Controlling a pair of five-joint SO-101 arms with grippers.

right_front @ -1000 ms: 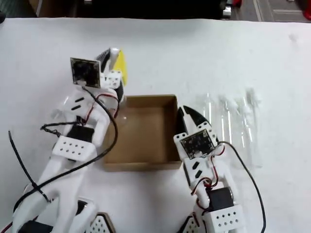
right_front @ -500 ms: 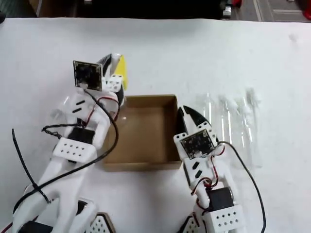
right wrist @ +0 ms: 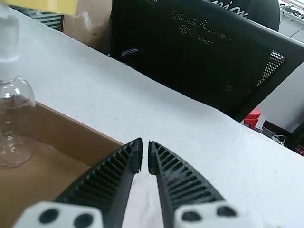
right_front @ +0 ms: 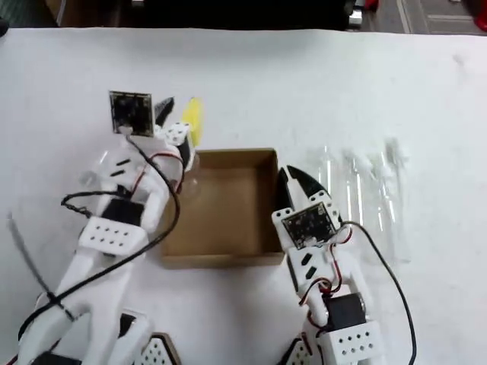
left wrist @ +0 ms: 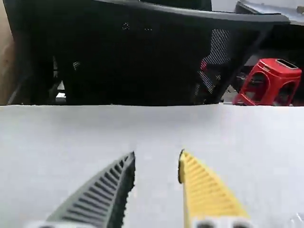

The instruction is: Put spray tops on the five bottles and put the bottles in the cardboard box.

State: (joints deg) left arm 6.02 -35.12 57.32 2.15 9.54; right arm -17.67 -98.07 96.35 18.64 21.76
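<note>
Clear plastic bottles (right_front: pixel 356 194) lying on the white table (right_front: pixel 304 76) right of the brown cardboard box (right_front: pixel 221 258) look light and slippery, best gripped at the stiff neck; left hand (left wrist: pixel 156 161) apart, right hand (right wrist: pixel 145 156) together.

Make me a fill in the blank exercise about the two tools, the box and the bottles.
1. The left tool has one black finger and one ___ finger.
2. A clear bottle stands upright ___ the cardboard box.
3. The bottles lying on the table are on the robot's ___ side of the cardboard box.
4. The right tool is ___, gripping nothing.
Missing words: yellow; inside; right; shut.
</note>
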